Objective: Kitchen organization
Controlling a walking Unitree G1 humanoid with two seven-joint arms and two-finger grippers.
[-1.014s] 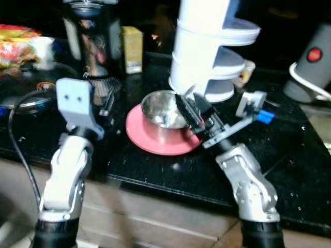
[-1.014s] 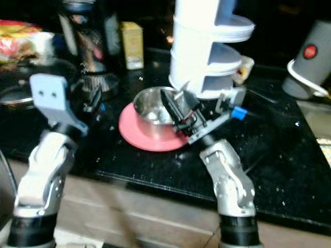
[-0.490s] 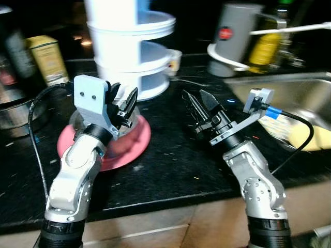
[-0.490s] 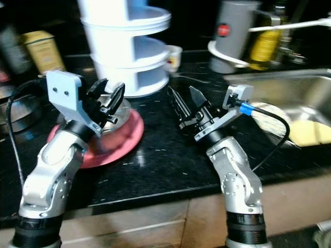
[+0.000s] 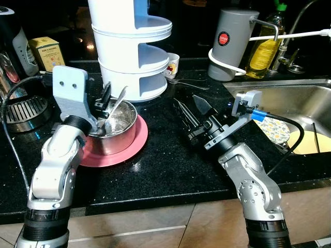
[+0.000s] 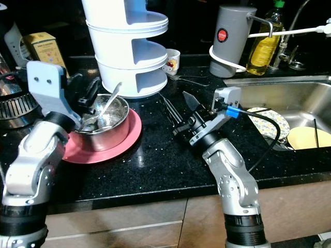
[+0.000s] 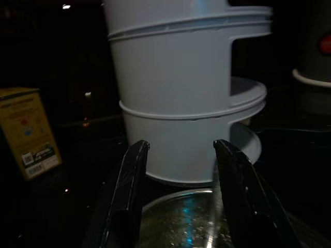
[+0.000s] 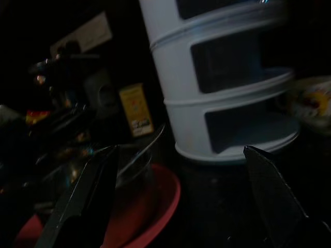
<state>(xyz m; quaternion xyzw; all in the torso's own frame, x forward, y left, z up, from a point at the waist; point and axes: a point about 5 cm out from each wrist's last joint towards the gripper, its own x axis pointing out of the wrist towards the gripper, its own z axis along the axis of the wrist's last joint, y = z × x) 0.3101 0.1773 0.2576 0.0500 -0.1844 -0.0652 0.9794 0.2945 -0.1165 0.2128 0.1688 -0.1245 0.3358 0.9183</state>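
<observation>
A steel bowl (image 5: 118, 133) with a spoon (image 5: 119, 99) leaning in it sits on a pink plate (image 5: 135, 147) on the black counter, in front of a white tiered rack (image 5: 133, 51). My left gripper (image 5: 102, 106) hovers at the bowl's left rim, open, with nothing between its fingers. In the left wrist view the bowl (image 7: 181, 222) lies just below the left gripper (image 7: 181, 145). My right gripper (image 5: 189, 104) is open above the counter, right of the plate and apart from it. The right wrist view looks past the right gripper (image 8: 181, 151) to the plate (image 8: 155, 201) and rack (image 8: 227, 88).
A grey electric appliance (image 5: 231, 44) and a yellow oil bottle (image 5: 264, 51) stand at the back right. The steel sink (image 5: 305, 98) holds a patterned plate (image 5: 274, 129). A small cup (image 5: 172, 63), a yellow box (image 5: 44, 51) and a drip grate (image 5: 20, 111) line the back and left.
The camera has swung right across the counter. My right gripper, at the bowl's rim a second ago, now stands open and apart from it. The left gripper has come to the bowl's left rim.
</observation>
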